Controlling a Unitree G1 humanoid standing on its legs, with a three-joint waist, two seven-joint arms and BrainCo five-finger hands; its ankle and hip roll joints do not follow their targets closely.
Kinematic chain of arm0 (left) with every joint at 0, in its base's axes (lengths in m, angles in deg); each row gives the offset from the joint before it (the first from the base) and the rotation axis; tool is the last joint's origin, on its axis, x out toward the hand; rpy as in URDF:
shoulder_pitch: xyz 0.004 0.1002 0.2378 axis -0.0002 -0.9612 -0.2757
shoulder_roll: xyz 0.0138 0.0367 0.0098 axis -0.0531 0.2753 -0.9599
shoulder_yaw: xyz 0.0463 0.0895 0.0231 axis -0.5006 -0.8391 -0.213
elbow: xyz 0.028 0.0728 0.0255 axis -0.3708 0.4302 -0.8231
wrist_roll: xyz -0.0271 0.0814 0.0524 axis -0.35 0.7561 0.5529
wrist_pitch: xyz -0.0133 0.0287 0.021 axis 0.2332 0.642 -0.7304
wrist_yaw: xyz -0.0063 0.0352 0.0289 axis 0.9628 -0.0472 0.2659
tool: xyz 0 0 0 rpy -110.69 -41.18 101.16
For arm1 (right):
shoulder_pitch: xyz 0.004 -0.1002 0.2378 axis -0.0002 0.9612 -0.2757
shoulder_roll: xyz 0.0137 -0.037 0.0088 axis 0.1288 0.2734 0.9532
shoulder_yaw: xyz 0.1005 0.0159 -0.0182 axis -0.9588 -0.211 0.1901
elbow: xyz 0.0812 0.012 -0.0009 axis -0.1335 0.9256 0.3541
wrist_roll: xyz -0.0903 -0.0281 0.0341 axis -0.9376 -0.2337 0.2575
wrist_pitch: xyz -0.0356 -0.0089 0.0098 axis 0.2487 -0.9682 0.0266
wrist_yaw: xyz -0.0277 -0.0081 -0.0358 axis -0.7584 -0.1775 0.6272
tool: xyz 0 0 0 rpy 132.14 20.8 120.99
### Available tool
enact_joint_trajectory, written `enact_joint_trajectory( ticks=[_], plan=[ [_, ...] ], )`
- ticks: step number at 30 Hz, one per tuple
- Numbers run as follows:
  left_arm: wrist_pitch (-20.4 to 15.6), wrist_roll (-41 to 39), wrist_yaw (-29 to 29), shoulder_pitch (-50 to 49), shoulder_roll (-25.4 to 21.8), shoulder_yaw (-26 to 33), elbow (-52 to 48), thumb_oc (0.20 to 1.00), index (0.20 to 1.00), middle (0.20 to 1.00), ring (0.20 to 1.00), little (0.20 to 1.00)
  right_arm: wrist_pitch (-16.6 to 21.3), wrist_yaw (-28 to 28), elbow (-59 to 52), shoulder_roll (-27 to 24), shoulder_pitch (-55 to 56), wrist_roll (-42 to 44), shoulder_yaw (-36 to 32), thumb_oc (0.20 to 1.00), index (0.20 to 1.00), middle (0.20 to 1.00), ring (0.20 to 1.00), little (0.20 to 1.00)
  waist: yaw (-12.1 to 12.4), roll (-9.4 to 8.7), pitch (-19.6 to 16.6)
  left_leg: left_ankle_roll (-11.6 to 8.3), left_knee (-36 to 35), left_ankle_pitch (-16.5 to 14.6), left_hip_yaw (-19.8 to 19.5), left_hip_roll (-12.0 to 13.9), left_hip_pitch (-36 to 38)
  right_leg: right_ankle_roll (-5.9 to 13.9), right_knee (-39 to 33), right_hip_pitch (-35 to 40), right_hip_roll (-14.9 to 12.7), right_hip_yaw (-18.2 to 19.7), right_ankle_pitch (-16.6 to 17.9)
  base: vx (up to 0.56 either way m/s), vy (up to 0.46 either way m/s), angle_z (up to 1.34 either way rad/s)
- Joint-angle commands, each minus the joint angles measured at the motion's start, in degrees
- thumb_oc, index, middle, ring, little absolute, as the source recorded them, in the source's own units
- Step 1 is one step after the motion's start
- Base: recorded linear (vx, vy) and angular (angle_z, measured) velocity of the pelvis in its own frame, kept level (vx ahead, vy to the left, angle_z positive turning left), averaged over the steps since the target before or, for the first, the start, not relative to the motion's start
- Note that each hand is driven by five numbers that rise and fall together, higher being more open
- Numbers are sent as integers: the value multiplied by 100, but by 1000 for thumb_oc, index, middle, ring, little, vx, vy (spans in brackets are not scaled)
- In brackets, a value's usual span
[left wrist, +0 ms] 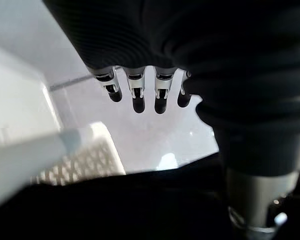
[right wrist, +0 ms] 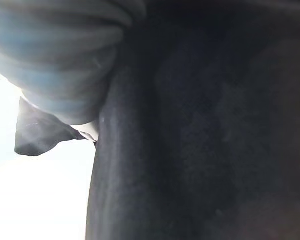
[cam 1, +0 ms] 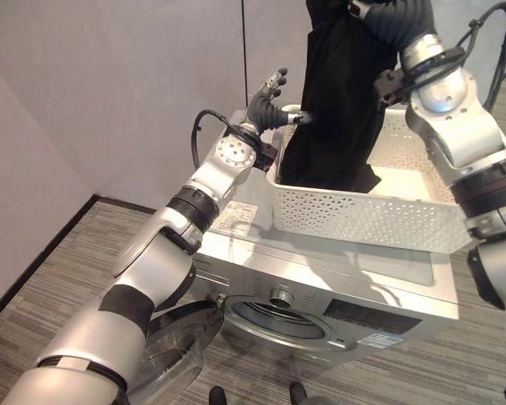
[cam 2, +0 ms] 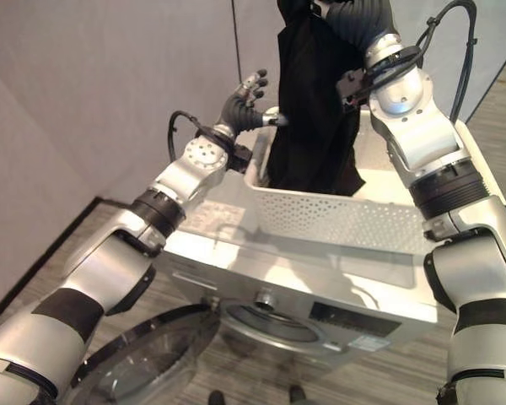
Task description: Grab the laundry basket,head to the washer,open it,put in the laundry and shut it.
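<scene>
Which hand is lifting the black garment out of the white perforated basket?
The right hand, raised above the white perforated basket, from which the black garment hangs; the left hand merely touches its side.

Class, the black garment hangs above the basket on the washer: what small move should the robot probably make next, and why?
Probably move the left hand in to grasp the black garment, since only the right hand holds it. The washer door is open below. The left hand, fingers straight, touches the cloth.

the laundry basket point(cam 1: 363, 215) looks like white plastic full of little holes. the cloth point(cam 1: 337, 93) is black, soft and not shiny. the washer point(cam 1: 320, 291) has a smooth, shiny silver top and a see-through glossy door point(cam 2: 143, 359). the floor point(cam 1: 59, 278) looks like streaky grey wood.
</scene>
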Motion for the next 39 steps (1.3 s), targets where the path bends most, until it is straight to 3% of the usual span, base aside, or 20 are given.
enact_joint_trajectory(
  ticks=[1,3,7,13,26,27,28,29,30,36,37,39],
  plan=[
    [-310,-687,92,720,-86,-183,498,1000,1000,1000,1000,1000,206,80,612,-144,-827,266,138,200,200,200,200,200,248,-140,-585,-346,44,-647,-18,488,636,466,45,-3,-451,-84,-307,0,0,0],
    [-289,-1083,128,898,41,-136,728,1000,1000,1000,1000,1000,211,101,931,85,-1079,413,259,200,200,200,200,200,213,-154,-623,-358,44,-638,-19,486,635,469,54,16,-458,-97,-303,0,0,0],
    [-283,-1102,178,1134,153,-190,981,1000,1000,1000,1000,1000,205,77,1315,325,-1395,517,405,200,200,200,200,200,164,-149,-656,-371,44,-635,6,479,635,479,62,5,-466,-75,-288,0,0,0],
    [-261,-487,229,1464,340,-512,1339,1000,1000,1000,1000,1000,211,-37,1636,665,-1852,823,656,200,200,200,200,200,121,-132,-673,-375,44,-627,60,469,645,494,64,-47,-467,-25,-251,0,-2,-1],
    [-510,-679,265,1488,515,-680,942,1000,1000,1000,1000,1000,342,-58,1473,1010,-2104,1008,876,200,200,200,200,200,-6,-83,-686,-381,44,-637,159,461,642,505,48,-130,-460,67,-209,4,-9,-7],
    [-541,-691,280,1463,499,-676,894,843,843,843,843,843,356,-66,1421,1020,-2075,994,872,200,200,200,200,200,-14,-79,-682,-380,44,-639,164,459,637,505,47,-136,-458,70,-208,-1,-11,-8],
    [-540,-691,280,1458,497,-677,890,614,614,614,614,614,354,-64,1416,1021,-2070,992,869,200,200,200,200,200,-15,-80,-685,-380,44,-640,164,459,636,505,47,-137,-458,70,-208,-1,-7,-7],
    [-606,-699,202,1406,465,-644,785,448,448,448,448,448,381,-50,1284,1010,-2015,954,877,200,200,200,200,200,-18,-77,-672,-378,44,-639,175,456,632,505,47,-153,-457,72,-207,3,-8,-6],
    [-618,-706,193,1376,468,-615,794,200,200,200,200,200,390,-41,1239,997,-1964,942,864,200,200,200,200,200,-20,-76,-668,-380,44,-634,180,456,625,505,46,-155,-457,68,-206,0,-10,-5],
    [-777,-561,-59,1239,470,-495,582,200,200,200,200,200,485,70,904,825,-1699,833,755,200,200,200,200,200,-44,-81,-624,-378,44,-619,150,452,586,492,44,-153,-461,33,-215,0,0,0],
    [-823,-414,-150,1209,433,-454,518,200,200,200,200,200,529,104,792,774,-1570,852,671,413,413,413,413,413,-56,-89,-609,-378,44,-623,150,451,578,491,44,-159,-460,37,-218,0,0,0],
    [-854,-338,-187,1186,396,-440,488,200,200,200,200,200,544,102,738,755,-1501,854,659,598,598,598,598,598,-66,-91,-601,-378,44,-622,157,450,578,490,43,-159,-460,40,-219,-5,-7,3]
  ],
)
